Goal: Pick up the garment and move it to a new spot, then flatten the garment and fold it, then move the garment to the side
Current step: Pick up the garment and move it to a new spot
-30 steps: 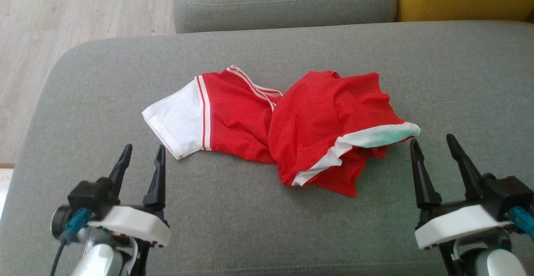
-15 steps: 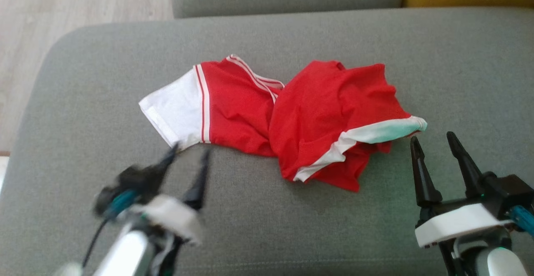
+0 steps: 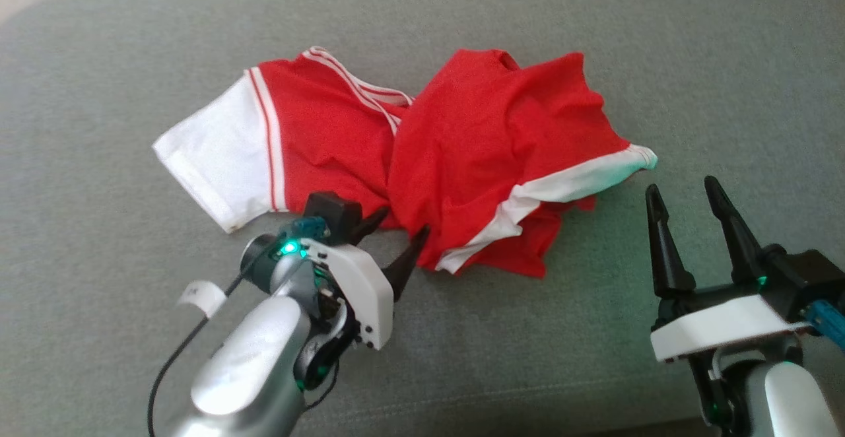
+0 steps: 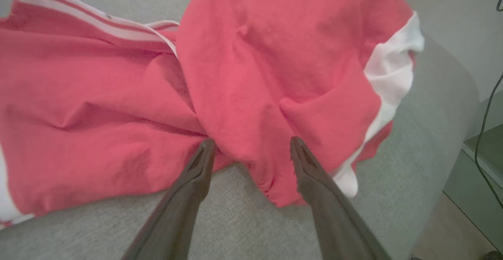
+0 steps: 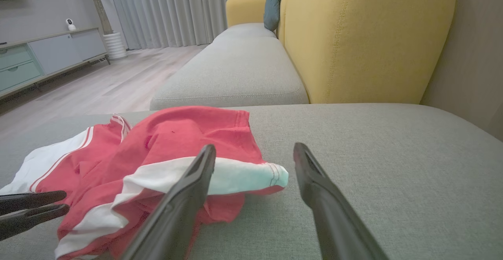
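The crumpled red-and-white T-shirt [image 3: 475, 146] lies mid-way across the grey sofa cushion [image 3: 99, 94], its white sleeve [image 3: 211, 153] toward the left edge. The left gripper [image 3: 406, 220], jaws spread and empty, points at the bunched red fold on the shirt's near side, and it should straddle several layers before clenching. The right gripper [image 3: 681, 186], also released and empty, hovers by the near edge beside the white hem.

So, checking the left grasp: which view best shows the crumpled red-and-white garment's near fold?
Left wrist view: the near fold of the crumpled red-and-white garment lies between the open left gripper's fingers. The head view shows the whole garment, the gripper overlapping that fold. The right wrist view sees it side-on.
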